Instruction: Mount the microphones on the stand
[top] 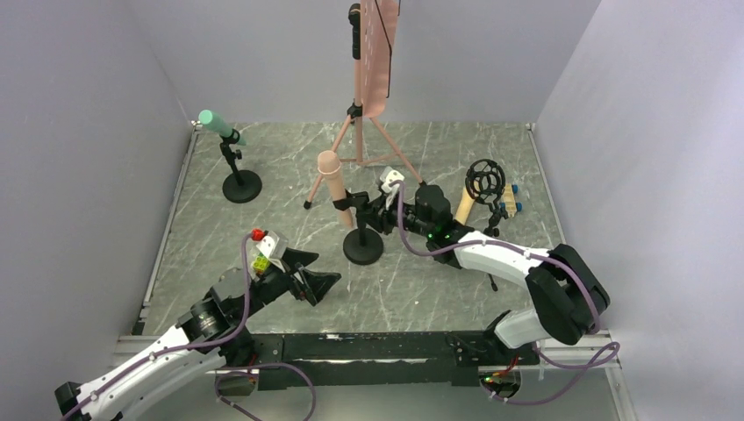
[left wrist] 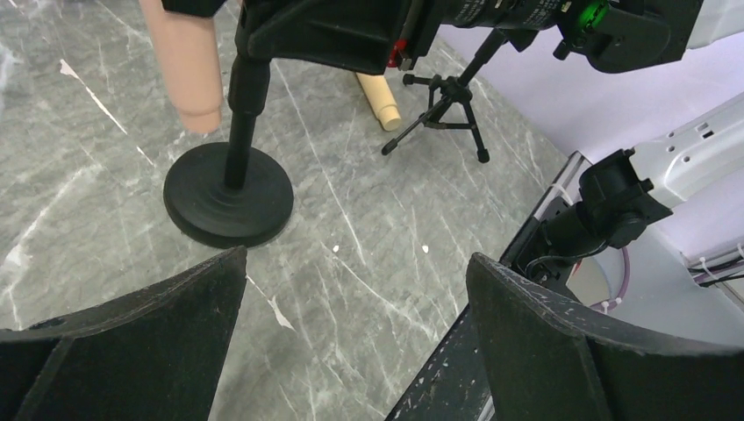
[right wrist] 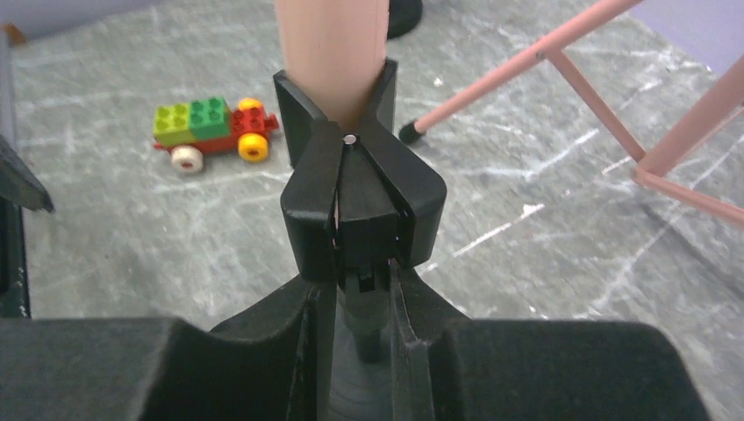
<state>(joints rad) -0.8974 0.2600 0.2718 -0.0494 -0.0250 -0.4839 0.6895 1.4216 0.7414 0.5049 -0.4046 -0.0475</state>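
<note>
A peach microphone (top: 332, 182) sits in the black clip (right wrist: 360, 202) of a round-base black stand (top: 362, 246). My right gripper (top: 379, 210) is shut on the stand's post just under the clip, and in the right wrist view (right wrist: 364, 285) its jaws stand tight on both sides of the post. A beige microphone (top: 464, 205) lies on the table beside a small black tripod with a shock mount (top: 485, 181). A green microphone (top: 217, 124) sits on a second round-base stand (top: 241, 186) at the back left. My left gripper (top: 319, 282) is open and empty, in front of the stand base (left wrist: 228, 197).
A pink tripod (top: 361, 140) with a tall pink panel stands at the back centre, and its legs (right wrist: 544, 61) reach close to the peach microphone. A toy brick car (right wrist: 211, 132) lies on the table left of the stand. Walls close in the table on three sides.
</note>
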